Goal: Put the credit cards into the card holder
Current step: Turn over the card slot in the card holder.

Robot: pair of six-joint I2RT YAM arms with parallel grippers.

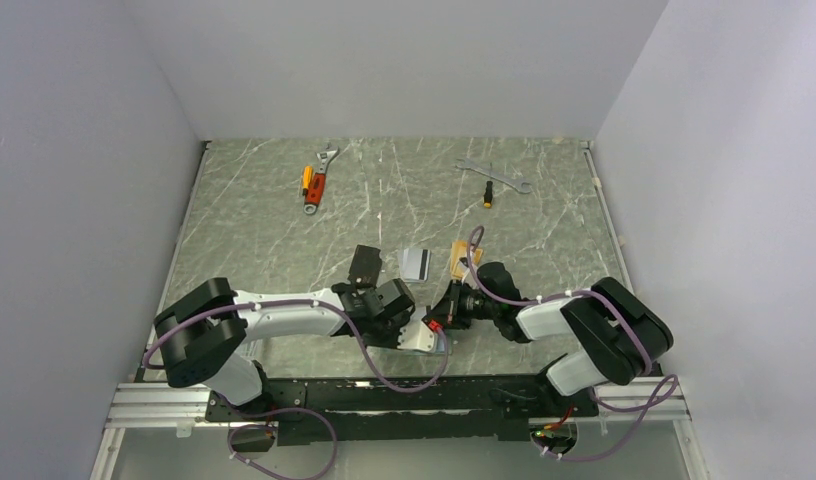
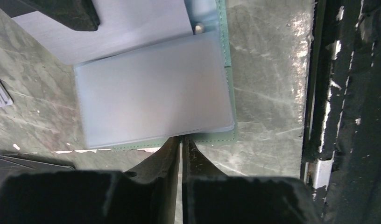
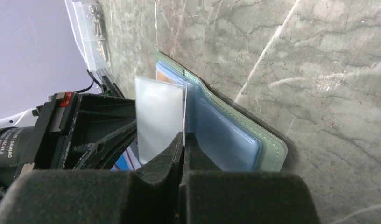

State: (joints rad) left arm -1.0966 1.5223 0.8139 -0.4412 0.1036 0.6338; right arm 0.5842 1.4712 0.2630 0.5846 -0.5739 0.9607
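Two risks are showing here: the right gripper (image 3: 184, 135) is clamping a thin pale sheet (image 3: 158, 116) that is standing up out of the card holder (image 3: 268, 144), and any off-line pull is likely bending it or dragging the whole soft, light holder along. The left gripper (image 2: 181, 140) is sitting with jaws almost together, only a slit between them, gripping nothing. Its tips are seemingly pressing on the green hem, and that small footprint is risking a slip or the holder pivoting. The views are not settling whether the sheet is a frosted sleeve or a silver-grey card. The holder is lying open between the two grippers near the table's near edge, showing a stitched sage cover, glossy pale-blue plastic pockets and a metal snap stud (image 2: 198, 29). Three small stacks of cards are lying further out on the veined stone-look table (image 1: 284, 250): black cards (image 1: 365, 265), silver-grey cards (image 1: 415, 262), orange-gold cards (image 1: 464, 260), all looking rigid, flat, slick
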